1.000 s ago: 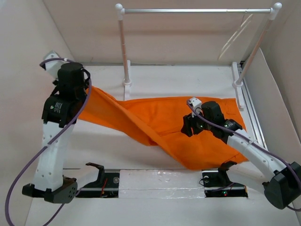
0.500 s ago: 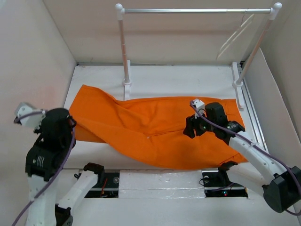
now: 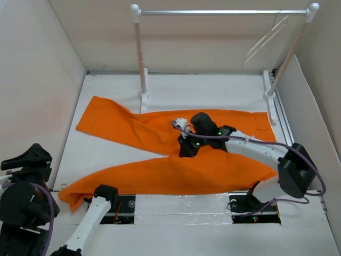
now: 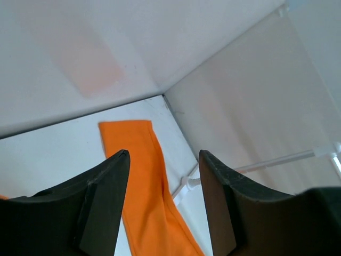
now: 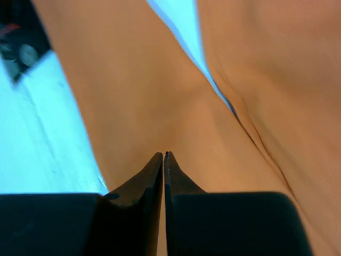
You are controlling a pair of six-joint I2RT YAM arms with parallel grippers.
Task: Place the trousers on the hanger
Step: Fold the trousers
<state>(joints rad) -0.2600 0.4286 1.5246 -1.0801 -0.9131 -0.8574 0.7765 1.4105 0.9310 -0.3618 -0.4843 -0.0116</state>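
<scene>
The orange trousers (image 3: 224, 160) lie flat on the table, their two legs spread to the left in a V. My right gripper (image 3: 186, 148) sits low over the fork of the legs. In the right wrist view its jaws are shut (image 5: 164, 156), tips above the cloth (image 5: 133, 106), with no fold showing between them. My left gripper (image 3: 24, 160) is drawn back at the near-left corner, off the cloth. Its jaws stand open (image 4: 164, 154) and empty, looking out along one trouser leg (image 4: 139, 176). The cream hanger (image 3: 264, 40) hangs at the right end of the rack bar.
The white-posted rack (image 3: 139, 58) with its silver bar (image 3: 218, 12) stands across the back of the table, its base (image 4: 186, 184) in the left wrist view. Walls close in the left, right and back sides. Black mounts (image 3: 250, 205) sit at the front edge.
My left gripper let go of the trouser leg, opened and swung back to the near-left corner. The leg now lies along the front. My right gripper moved left to the fork and shut.
</scene>
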